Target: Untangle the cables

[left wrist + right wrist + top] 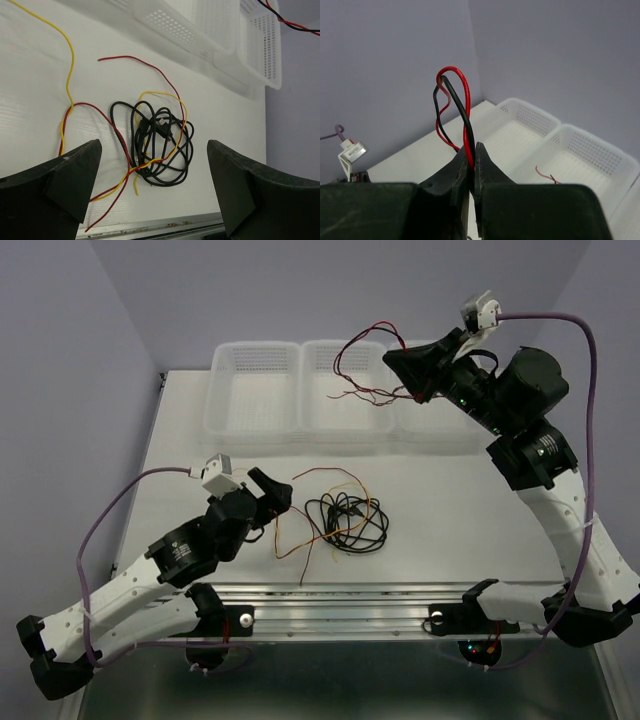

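A tangle of cables lies on the white table: a black coil (348,522) crossed by a thin red wire (325,472) and a yellow wire (290,540). In the left wrist view the black coil (160,145), yellow wire (70,65) and red wire (145,65) lie ahead of my left gripper (153,165). That gripper (275,490) is open and empty, just left of the tangle. My right gripper (400,365) is shut on a red-and-black cable pair (365,350), held up over the baskets. In the right wrist view the pair (457,95) loops up out of the shut gripper (472,150).
White perforated baskets stand in a row at the back: the left one (215,400), the middle one (345,432), and a third mostly hidden behind my right arm. The held cable's loose ends hang over the middle basket. A metal rail (350,595) runs along the near edge.
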